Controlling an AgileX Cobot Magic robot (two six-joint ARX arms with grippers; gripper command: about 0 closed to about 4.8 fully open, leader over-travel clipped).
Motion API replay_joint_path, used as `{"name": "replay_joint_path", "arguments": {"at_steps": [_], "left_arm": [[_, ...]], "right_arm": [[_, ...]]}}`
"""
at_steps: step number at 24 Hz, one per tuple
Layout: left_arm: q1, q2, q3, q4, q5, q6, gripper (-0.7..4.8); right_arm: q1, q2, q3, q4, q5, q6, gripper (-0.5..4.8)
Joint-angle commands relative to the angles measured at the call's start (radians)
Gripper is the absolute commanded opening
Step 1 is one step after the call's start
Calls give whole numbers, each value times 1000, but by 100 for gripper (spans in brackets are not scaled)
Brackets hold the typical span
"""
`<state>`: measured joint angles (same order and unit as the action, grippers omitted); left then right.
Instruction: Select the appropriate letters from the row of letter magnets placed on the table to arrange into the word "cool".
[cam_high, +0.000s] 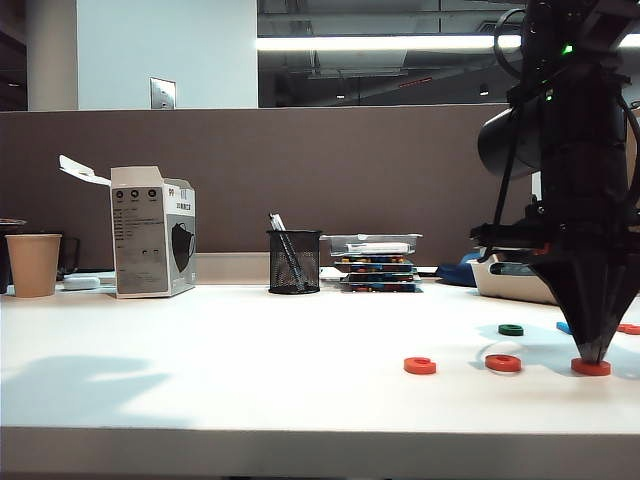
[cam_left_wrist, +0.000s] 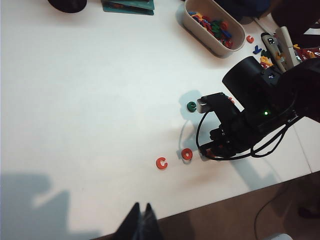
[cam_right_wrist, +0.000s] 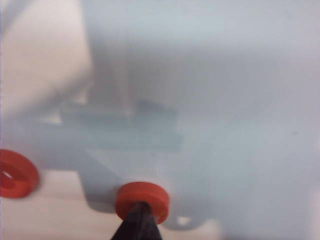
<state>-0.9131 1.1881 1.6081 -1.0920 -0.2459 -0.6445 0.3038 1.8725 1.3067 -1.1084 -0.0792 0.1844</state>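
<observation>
Three red-orange letters lie near the table's (cam_high: 200, 380) front right: one (cam_high: 420, 365), a second (cam_high: 503, 362) and a third (cam_high: 590, 367). My right gripper (cam_high: 592, 350) points straight down, shut, its tips pressed on the third ring (cam_right_wrist: 142, 200); the ring is clamped between the jaws. Close up, its neighbour (cam_right_wrist: 15, 174) sits beside it. Behind them lie a dark green ring (cam_high: 511, 329) and a light-blue bar (cam_high: 563, 326). My left gripper (cam_left_wrist: 142, 209) is shut and empty, high over the table's front edge, looking at a red C (cam_left_wrist: 161, 163) and O (cam_left_wrist: 187, 154).
A tray of spare letters (cam_left_wrist: 197, 30) stands behind the right arm (cam_left_wrist: 250, 120). At the back are a mesh pen cup (cam_high: 294, 262), stacked boxes (cam_high: 375, 262), an open carton (cam_high: 152, 232) and a paper cup (cam_high: 33, 264).
</observation>
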Motion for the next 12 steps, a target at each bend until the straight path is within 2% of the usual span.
{"name": "replay_joint_path", "arguments": {"at_steps": [1, 12], "left_arm": [[-1, -2, 4, 9, -2, 5, -4], [-1, -2, 4, 9, -2, 5, -4]], "right_arm": [[2, -10, -1, -8, 6, -3, -8], [1, -44, 6, -8, 6, -2, -9]]}}
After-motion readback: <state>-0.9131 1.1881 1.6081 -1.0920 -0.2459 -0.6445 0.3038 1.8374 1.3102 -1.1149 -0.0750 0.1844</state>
